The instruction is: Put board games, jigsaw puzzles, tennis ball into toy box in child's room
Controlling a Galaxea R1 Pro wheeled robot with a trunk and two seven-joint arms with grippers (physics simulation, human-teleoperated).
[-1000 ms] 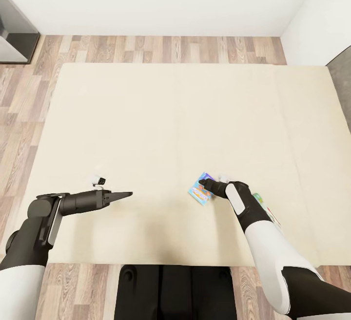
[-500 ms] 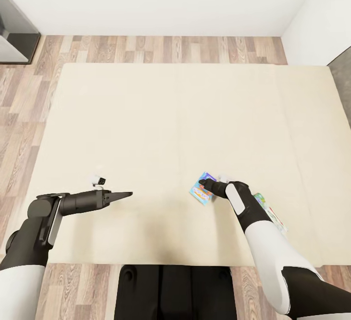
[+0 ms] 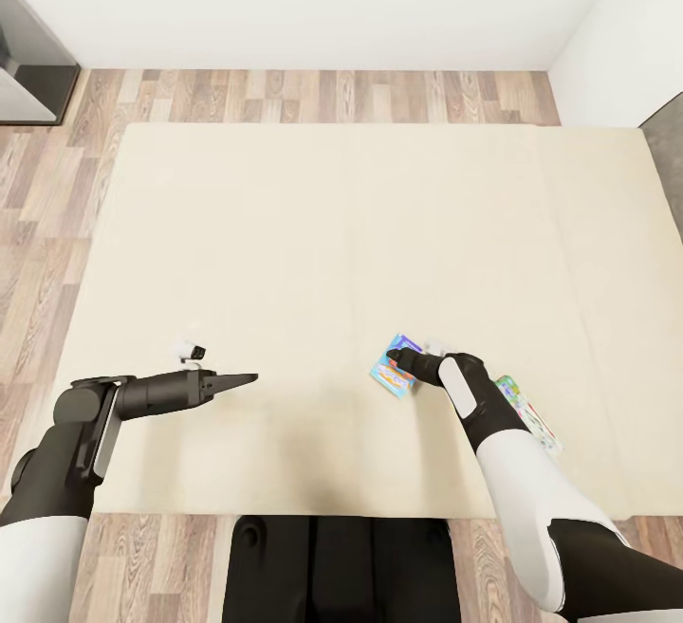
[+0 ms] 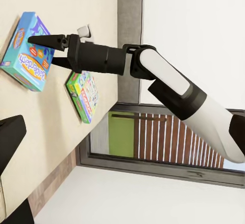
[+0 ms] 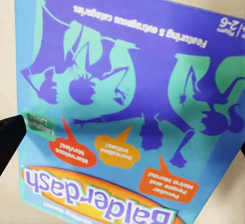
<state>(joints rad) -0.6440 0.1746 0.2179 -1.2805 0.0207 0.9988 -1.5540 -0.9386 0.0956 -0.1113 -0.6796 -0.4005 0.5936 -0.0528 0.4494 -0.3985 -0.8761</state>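
Balderdash board game (image 3: 394, 369) lies on the bed (image 3: 285, 225); the right gripper (image 4: 48, 49), fingers spread wide, straddles it. Left wrist view reveals the green game (image 4: 83, 95) beside it.

The left gripper (image 3: 249, 378) looks open.

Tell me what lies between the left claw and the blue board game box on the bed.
Bare beige mattress, seen in the head view: nothing between the left claw and the blue board game box.
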